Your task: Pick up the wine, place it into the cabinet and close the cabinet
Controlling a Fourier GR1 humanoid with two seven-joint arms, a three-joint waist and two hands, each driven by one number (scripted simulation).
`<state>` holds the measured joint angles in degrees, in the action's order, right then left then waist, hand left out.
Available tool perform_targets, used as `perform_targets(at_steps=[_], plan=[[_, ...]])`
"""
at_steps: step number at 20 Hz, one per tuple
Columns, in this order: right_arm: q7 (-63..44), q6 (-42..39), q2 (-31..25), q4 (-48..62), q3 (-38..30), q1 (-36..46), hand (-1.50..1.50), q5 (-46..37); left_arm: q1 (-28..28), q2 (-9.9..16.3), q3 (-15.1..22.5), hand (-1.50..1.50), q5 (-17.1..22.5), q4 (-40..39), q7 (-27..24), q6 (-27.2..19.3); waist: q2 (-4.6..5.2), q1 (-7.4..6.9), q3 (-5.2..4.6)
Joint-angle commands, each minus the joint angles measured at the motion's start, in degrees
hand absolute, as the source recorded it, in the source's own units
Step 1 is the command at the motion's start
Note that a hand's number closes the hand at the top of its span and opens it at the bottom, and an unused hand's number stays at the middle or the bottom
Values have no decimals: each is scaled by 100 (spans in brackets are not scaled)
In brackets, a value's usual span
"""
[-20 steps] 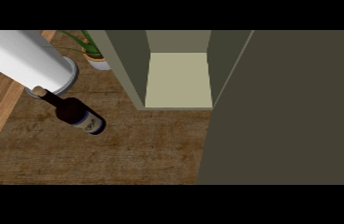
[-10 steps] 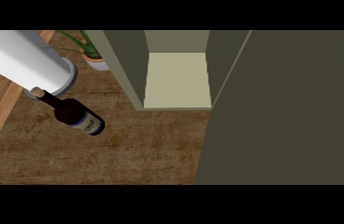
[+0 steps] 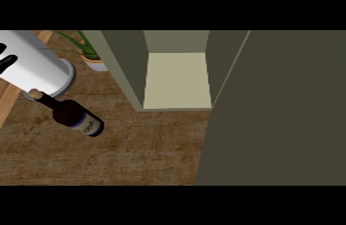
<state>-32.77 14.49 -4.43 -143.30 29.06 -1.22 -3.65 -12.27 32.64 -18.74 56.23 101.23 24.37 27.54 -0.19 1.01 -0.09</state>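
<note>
- Wine bottle (image 3: 76,118) stands on the table (image 3: 135,155), left of the open cabinet (image 3: 177,80): not picked up.
- Left hand (image 3: 7,60) barely shows; fingers' state unclear. Everything remains.

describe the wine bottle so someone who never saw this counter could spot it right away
Start at the open olive-green cabinet on the brown wooden counter. Left of it stands a dark glass wine bottle, below the potted green plant. Its blue-white label and cork-coloured top set it apart.
</note>
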Motion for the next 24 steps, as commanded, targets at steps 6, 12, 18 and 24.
perform_targets(at_steps=[6, 12, 18, 24], plan=[[-648, 266, -379, -871, 108, 222, -150, -822, -10, -387, 179, -150, -786, -404, -412, 358, -1, -19, 1], [-424, 585, -418, -859, 630, -19, -150, -1003, 106, -656, 174, -150, -1560, -1143, -1080, 963, -1, 16, 0], [-220, 788, -565, -735, 995, 6, -150, -1234, 89, -894, 107, -150, -2266, -1752, -1715, 1073, -11, 42, -1], [-1080, 990, -782, -1137, 655, 573, -150, -1187, 260, -1010, 108, -150, -3085, -2168, -2432, 1266, -21, 44, -13]])
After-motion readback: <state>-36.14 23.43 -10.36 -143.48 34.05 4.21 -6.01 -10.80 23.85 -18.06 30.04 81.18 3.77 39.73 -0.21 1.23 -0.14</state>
